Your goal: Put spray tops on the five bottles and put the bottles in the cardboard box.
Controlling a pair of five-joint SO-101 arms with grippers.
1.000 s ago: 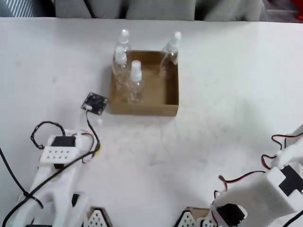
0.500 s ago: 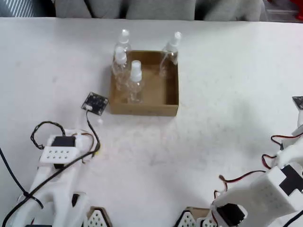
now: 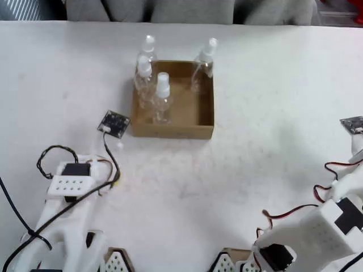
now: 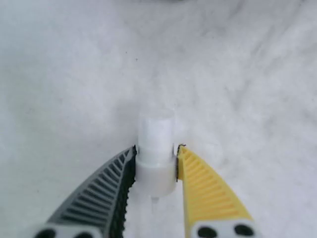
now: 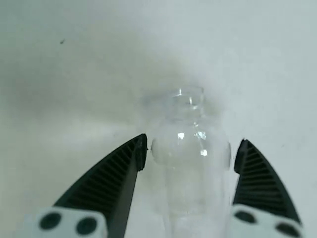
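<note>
Now the left gripper (image 4: 155, 150) is clamped on a white spray top (image 4: 156, 171), grey and yellow jaws tight against its collar. The right gripper (image 5: 190, 148) has an uncapped clear bottle (image 5: 190, 173) between its black jaws, which seem to press its sides, though contact is hard to judge. Four capped bottles (image 3: 163, 96) stand upright in the cardboard box (image 3: 201, 116), mid-table, beyond both arms.

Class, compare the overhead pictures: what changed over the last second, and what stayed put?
A small circuit board on an arm came into view at the high view's right edge and slid slightly leftward. The cardboard box, four capped bottles and the other arm stayed put.
</note>
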